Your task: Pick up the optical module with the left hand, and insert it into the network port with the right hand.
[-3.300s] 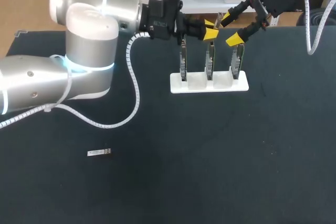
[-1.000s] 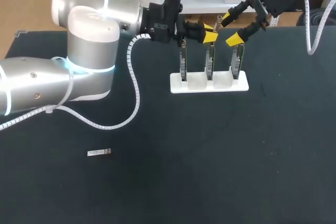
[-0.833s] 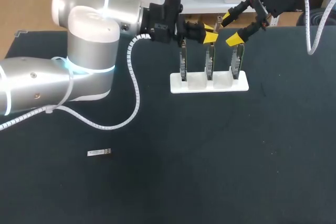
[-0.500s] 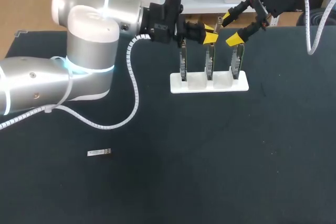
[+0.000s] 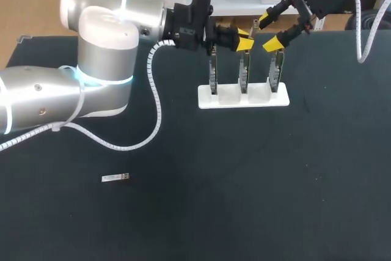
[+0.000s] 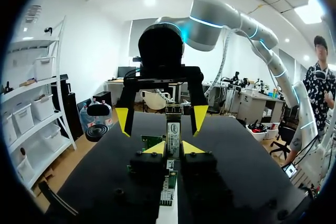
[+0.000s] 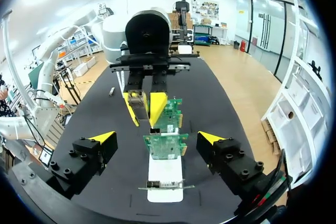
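Note:
My left gripper [image 5: 242,39] is shut on a slim silver optical module [image 6: 172,136], held tilted steeply up above the middle card at the table's back. In the left wrist view its yellow tips [image 6: 156,148] clamp the module from both sides. My right gripper [image 5: 269,30] hangs open just right of it, facing it, with the module's far end between its spread fingers [image 6: 122,119] but untouched. Three green network cards [image 5: 244,73] stand upright in a white stand [image 5: 243,98]. In the right wrist view my right gripper [image 7: 157,138] spans the nearest card [image 7: 165,145], with the left gripper [image 7: 143,107] and module [image 7: 138,100] beyond.
A second small optical module [image 5: 115,178] lies flat on the dark table near the front left, also visible far off in the right wrist view [image 7: 112,92]. The left arm's white cable [image 5: 156,108] loops down over the table left of the stand.
The left gripper with the module has shifted slightly since the oldest frame. Over the last second neither arm has visibly moved.

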Action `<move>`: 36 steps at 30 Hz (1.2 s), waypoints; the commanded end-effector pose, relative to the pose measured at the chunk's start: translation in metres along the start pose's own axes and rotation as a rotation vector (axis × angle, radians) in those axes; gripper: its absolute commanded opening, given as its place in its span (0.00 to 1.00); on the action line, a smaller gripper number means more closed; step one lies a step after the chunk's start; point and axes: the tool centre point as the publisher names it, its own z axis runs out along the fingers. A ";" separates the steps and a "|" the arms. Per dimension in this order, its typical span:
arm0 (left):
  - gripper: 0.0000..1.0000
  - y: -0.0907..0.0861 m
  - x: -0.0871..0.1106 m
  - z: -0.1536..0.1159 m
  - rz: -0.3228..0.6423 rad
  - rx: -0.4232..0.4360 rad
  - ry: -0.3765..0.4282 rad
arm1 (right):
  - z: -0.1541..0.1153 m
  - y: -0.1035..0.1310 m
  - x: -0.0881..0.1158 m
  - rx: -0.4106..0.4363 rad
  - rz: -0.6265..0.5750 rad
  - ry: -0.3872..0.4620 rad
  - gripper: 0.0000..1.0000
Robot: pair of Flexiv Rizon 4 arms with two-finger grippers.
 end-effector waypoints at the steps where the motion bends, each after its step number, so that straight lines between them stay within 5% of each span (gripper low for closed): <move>1: 0.00 0.000 0.000 0.000 0.001 0.002 0.001 | -0.008 0.009 -0.001 0.030 -0.002 0.008 1.00; 36: 0.00 0.000 0.000 0.000 0.001 0.002 0.001 | -0.010 0.019 -0.040 0.008 -0.102 -0.103 1.00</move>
